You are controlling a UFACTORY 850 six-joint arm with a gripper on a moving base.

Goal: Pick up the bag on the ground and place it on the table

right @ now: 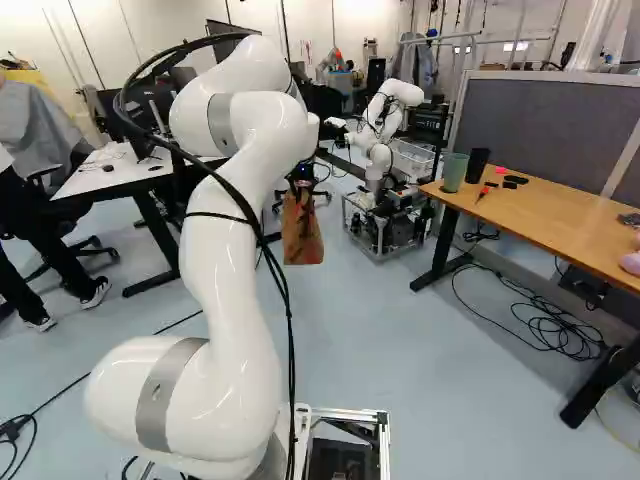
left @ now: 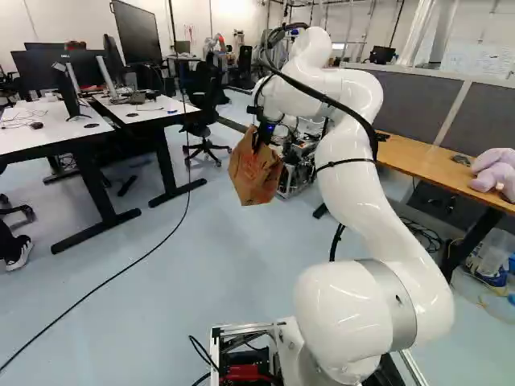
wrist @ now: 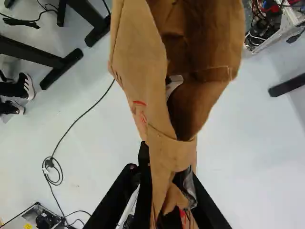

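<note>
Brown paper bag (left: 255, 175) hangs grasped in the tool (left: 261, 140), upper middle of the left base view; in the right one, another robot (right: 380, 155) stands left of the wooden table (right: 550, 218).

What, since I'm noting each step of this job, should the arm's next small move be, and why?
I'd probably ease the bag sideways toward the wooden table, with the gripper kept shut. The bag hangs off the floor, pinched between both fingers, yet it is out over the floor beside that table, not above it.
</note>
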